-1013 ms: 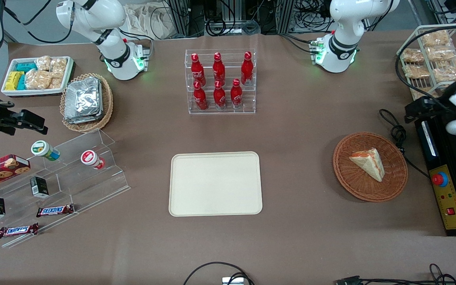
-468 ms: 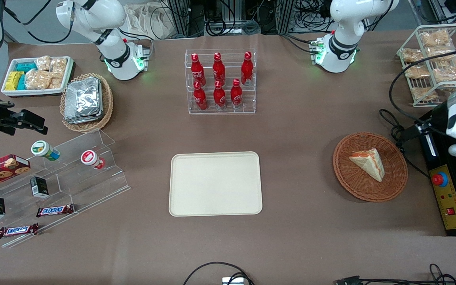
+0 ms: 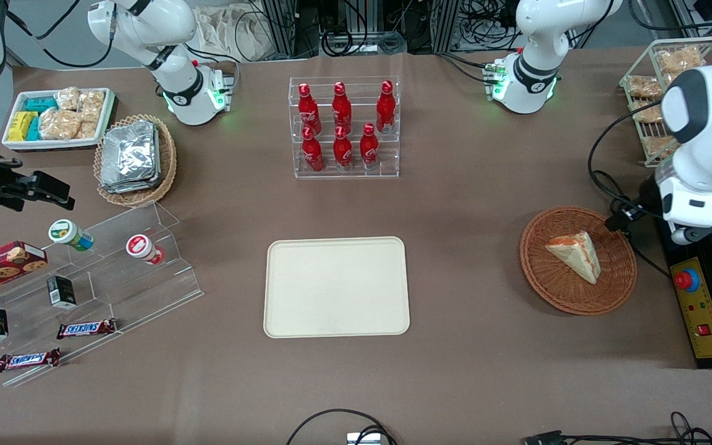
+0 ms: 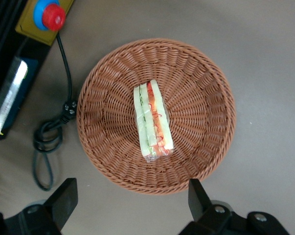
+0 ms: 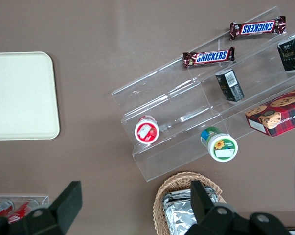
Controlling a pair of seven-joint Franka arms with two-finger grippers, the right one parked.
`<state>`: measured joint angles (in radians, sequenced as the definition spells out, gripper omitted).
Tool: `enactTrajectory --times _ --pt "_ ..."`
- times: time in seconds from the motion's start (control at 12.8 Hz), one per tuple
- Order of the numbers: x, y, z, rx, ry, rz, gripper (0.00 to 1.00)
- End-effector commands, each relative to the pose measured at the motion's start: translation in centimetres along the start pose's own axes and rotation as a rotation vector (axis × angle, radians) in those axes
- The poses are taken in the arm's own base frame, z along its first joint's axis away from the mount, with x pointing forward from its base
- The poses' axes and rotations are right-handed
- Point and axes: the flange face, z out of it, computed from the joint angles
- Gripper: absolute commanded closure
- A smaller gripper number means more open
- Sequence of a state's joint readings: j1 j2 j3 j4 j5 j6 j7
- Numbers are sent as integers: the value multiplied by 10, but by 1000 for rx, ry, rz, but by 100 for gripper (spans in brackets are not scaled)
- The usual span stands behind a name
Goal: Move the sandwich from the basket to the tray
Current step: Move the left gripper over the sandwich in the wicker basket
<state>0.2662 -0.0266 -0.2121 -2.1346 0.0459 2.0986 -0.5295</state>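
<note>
The sandwich (image 3: 575,254), a pale bread wedge with red-orange and green layers, lies in the round reddish-brown wicker basket (image 3: 554,290). In the left wrist view the sandwich (image 4: 153,122) lies in the middle of the basket (image 4: 196,98). My left gripper (image 4: 131,200) is open and empty, high above the table just outside the basket's rim. In the front view the arm's wrist (image 3: 693,207) hovers beside the basket, toward the working arm's end. The cream-beige tray (image 3: 336,287) lies flat mid-table with nothing on it.
A black control box with a red button (image 3: 686,279) and a black cable (image 3: 615,204) lie beside the basket. A wire rack of snack packs (image 3: 671,93) stands farther from the camera. A rack of red bottles (image 3: 343,127) stands farther than the tray.
The left arm has swung in from the table's edge toward the basket, and its wrist now hovers close beside the basket's rim. The sandwich, basket and tray have not moved.
</note>
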Motion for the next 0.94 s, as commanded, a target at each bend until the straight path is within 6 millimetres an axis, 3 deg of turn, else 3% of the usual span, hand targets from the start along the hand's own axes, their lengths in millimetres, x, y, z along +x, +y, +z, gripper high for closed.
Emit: enactTrajectory --times 0.0,0.39,0.86 --pt "-13 -6 16 -4 31 -79 0" --pt "-14 -9 65 -43 53 -146 0" --pt "0 -12 102 -81 50 -244 0"
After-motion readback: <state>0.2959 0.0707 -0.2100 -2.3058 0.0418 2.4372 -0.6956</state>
